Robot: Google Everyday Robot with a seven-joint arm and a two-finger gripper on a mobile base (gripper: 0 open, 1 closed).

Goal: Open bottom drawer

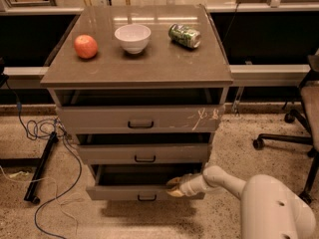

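At lower centre the tool (175, 187), grip state impossible to tell, sits at the front edge of the bottom drawer (119, 192), and should pull straight outward and level to avoid jamming.

No text, brand, number or sign can be read here. The green can (185, 36), lying on its side near the back right corner of the counter (134, 68), carries print (too blurred to give a word). White marks on the widest drawer front (137, 119) are scratches, not letters. The claw (174, 187) sits at the bottom drawer (119, 192), below the counter's front edge.
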